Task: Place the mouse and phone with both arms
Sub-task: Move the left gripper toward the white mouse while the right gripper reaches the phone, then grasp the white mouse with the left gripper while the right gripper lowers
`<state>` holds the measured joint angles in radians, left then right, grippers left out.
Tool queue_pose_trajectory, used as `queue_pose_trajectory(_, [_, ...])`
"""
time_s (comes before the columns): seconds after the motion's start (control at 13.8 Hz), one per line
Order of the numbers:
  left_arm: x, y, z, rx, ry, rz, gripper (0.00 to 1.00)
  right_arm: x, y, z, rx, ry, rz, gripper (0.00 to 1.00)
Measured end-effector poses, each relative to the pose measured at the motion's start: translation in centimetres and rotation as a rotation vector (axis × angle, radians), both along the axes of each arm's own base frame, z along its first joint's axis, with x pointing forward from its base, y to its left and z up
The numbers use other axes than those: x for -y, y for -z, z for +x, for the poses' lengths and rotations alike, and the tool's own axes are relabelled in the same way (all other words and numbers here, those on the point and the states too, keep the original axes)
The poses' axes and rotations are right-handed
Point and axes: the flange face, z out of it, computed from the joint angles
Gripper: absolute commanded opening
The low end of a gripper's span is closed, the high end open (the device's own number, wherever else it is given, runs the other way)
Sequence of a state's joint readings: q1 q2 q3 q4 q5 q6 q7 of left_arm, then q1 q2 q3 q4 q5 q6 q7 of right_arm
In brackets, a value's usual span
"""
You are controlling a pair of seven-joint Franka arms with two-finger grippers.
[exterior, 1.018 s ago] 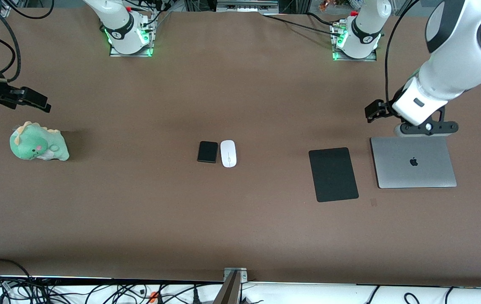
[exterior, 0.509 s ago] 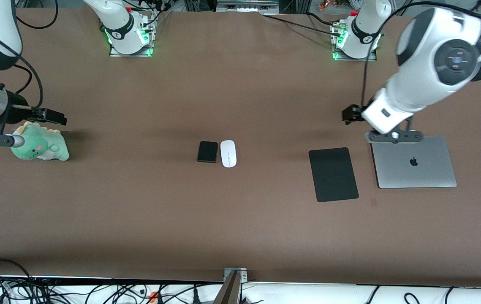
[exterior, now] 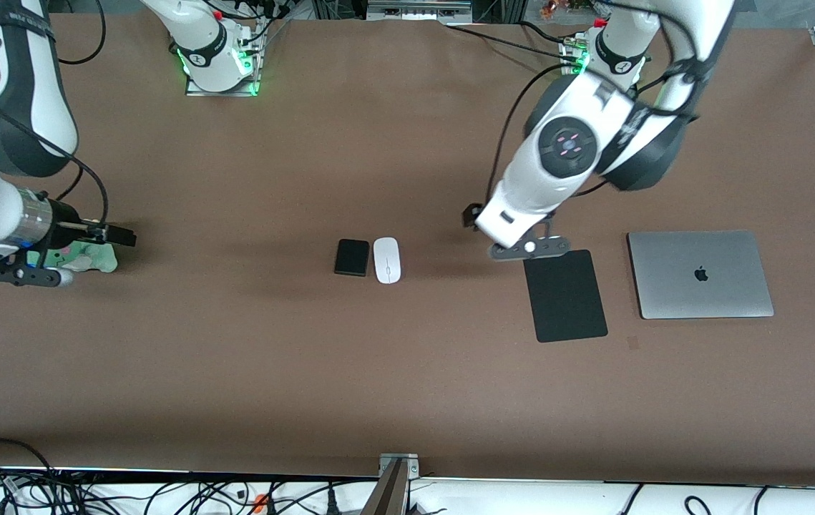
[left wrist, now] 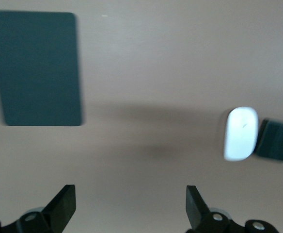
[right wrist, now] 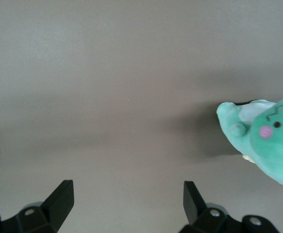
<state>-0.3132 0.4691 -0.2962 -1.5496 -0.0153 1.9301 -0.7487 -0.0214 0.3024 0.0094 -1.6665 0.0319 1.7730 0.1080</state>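
Observation:
The white mouse (exterior: 386,260) and the black phone (exterior: 352,257) lie side by side at the table's middle, the phone toward the right arm's end. Both show in the left wrist view, the mouse (left wrist: 241,133) beside the phone (left wrist: 276,141). My left gripper (exterior: 470,214) is open and empty over bare table between the mouse and the black mat; its jaws stand wide apart in the left wrist view (left wrist: 131,204). My right gripper (exterior: 124,236) is open and empty over bare table beside the plush toy, also seen in the right wrist view (right wrist: 128,201).
A large flat black mat (exterior: 564,295) and a closed silver laptop (exterior: 700,274) lie toward the left arm's end. A green plush dinosaur (exterior: 89,256) sits at the right arm's end, mostly hidden under the right arm; it also shows in the right wrist view (right wrist: 262,141).
My left arm has swung from over the laptop toward the mouse, past the mat. My right gripper has moved over the plush toy toward the table's middle. Mouse and phone have not moved.

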Motion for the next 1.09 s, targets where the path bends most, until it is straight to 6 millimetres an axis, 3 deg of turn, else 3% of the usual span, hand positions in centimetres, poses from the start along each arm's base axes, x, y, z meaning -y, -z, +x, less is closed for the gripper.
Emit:
queue_pose_trajectory(0.22, [5.6,5.3,-0.1,-0.009,-0.039,-0.03,1.0,-2.9,4.5,1.1,-0.014,0.041,0.015,1.0])
queue_pose_trajectory(0.44, [9.1,9.2,0.4,0.006,-0.046,-0.072,1.0,-7.0,8.1,1.7,-0.02,0.086,-0.007,1.0])
queue_pose_trajectory(0.58, [11.0,12.0,0.1,0.024,-0.078,-0.085,1.0,-10.1,9.3,1.7,-0.015,0.129,-0.024,1.0])
queue_pose_trajectory(0.87, [15.3,16.9,-2.6,0.091,-0.104,-0.003,1.0,-15.5,10.1,1.3,0.016,0.205,-0.046,1.0])
queue_pose_trajectory(1.09, [18.3,18.7,-4.2,0.12,-0.103,0.021,1.0,-17.6,10.4,1.0,0.033,0.207,-0.046,1.0])
